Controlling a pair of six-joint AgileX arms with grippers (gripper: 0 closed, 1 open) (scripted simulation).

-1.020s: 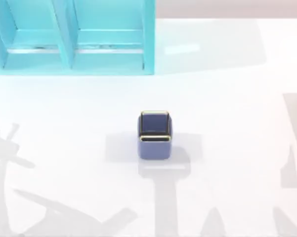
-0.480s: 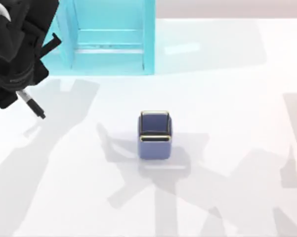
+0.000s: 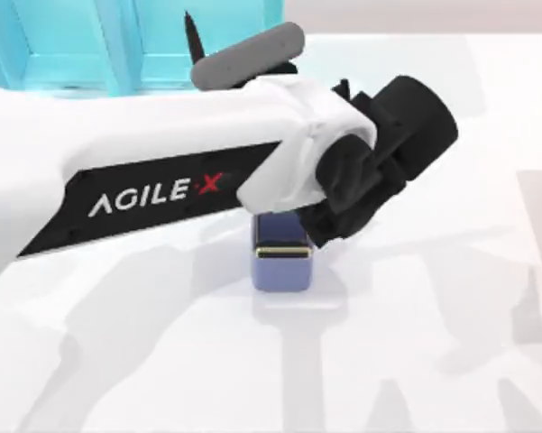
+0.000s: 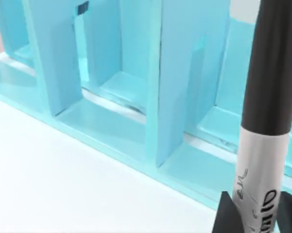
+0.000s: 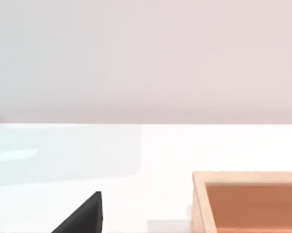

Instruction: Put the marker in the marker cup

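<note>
Our left gripper (image 4: 252,221) is clamped on the marker (image 4: 262,121), whose black cap points away from its fingers toward the turquoise shelf unit (image 4: 136,87). Our left arm (image 3: 162,171) reaches over the table, with the marker cup (image 3: 282,264) directly beneath its wrist.

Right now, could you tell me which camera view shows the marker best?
The left wrist view: the marker stands close up between the left gripper's fingers, black cap, grey barrel and dark print all plain. The top view has the left arm spread over the marker cup; the right wrist view faces the table.
</note>
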